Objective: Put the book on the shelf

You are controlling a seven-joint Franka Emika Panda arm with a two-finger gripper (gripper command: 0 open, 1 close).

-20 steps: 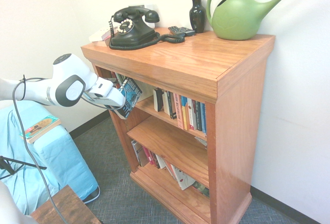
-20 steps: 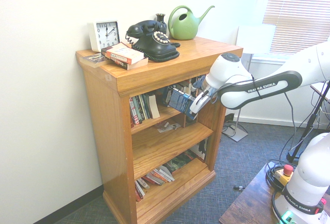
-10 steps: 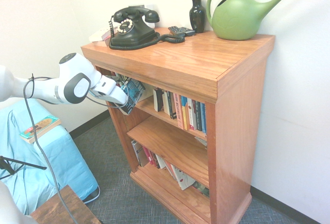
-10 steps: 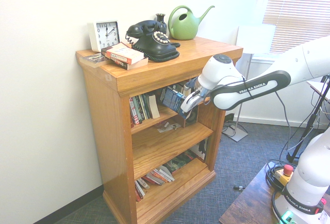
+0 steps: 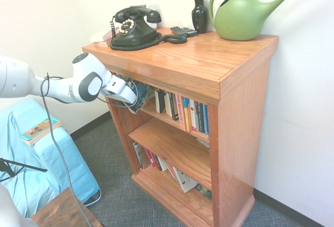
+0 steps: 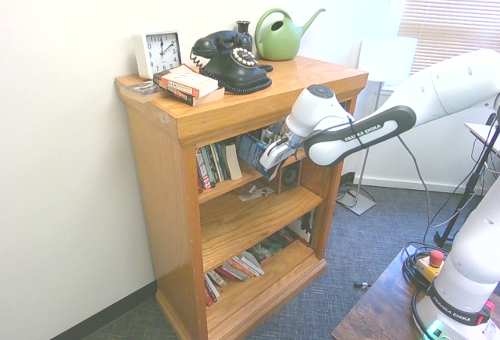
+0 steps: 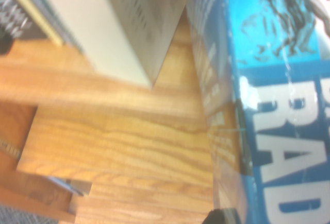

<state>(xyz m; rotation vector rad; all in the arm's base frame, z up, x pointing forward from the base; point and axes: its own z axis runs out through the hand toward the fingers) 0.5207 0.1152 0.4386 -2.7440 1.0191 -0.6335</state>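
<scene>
The fingers are clamped on the book point(image 5: 140, 92), centre-left of frame at the shelf point(image 5: 156, 113); stiff, fairly heavy paperback, glossy cover likely slippery, best pinched near the spine.

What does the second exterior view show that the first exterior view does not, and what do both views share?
Only the second exterior view shows the white clock and the orange book lying on the bookcase top, plus the window blinds. Only the first exterior view shows the light blue cover with a thin book on it. Both show the gripper shut on the book at the shelf, the black telephone, the dark vase and the green watering can.
</scene>
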